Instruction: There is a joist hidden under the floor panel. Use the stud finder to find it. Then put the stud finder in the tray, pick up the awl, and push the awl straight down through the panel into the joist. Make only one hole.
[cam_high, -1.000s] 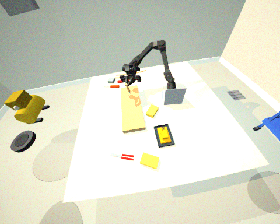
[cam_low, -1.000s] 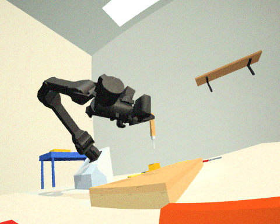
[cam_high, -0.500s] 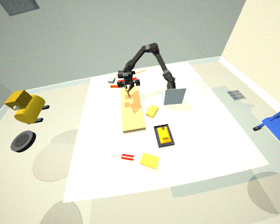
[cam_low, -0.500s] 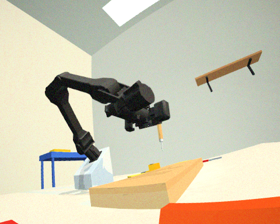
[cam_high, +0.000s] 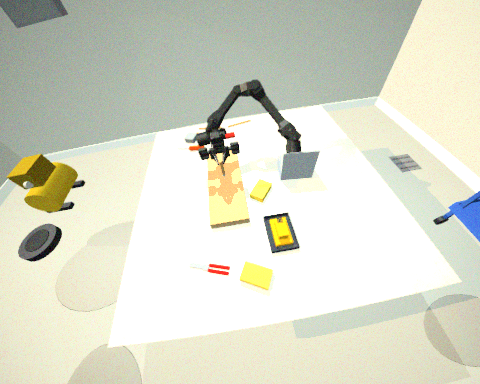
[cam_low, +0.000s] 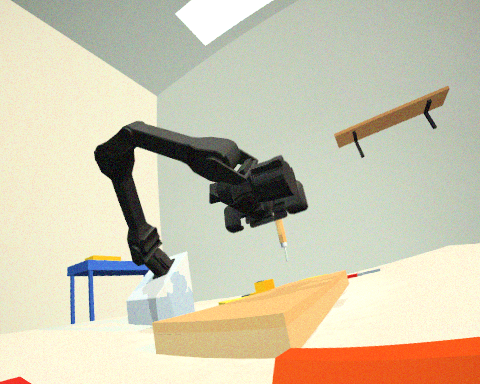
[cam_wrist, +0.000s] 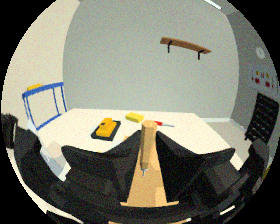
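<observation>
The tabletop (cam_high: 170, 305) (cam_low: 415, 295) (cam_wrist: 192, 125) has its far edge, in the top view, behind the arm, and the floor panel (cam_high: 228, 200) (cam_low: 240, 310) (cam_wrist: 146, 192) runs lengthwise nearer the left edge than the right. Toward the near edge lie red-handled pliers (cam_high: 218, 269) and a yellow block (cam_high: 256, 276), well apart from the panel; between panel and right edge sits the dark tray (cam_high: 295, 246) (cam_wrist: 94, 135), with the yellow stud finder (cam_high: 282, 231) (cam_wrist: 106, 127) in it. Above the panel's far part, the gripper (cam_high: 220, 156) (cam_low: 275, 215) (cam_wrist: 148, 133) pinches the awl (cam_high: 223, 169) (cam_low: 281, 233) (cam_wrist: 148, 145) by its handle, the rest hanging below the fingers, its tip apart from the panel. The awl has a light-wood handle, a pale collar and a thin metal spike, pointing down with a slight tilt in the exterior view.
</observation>
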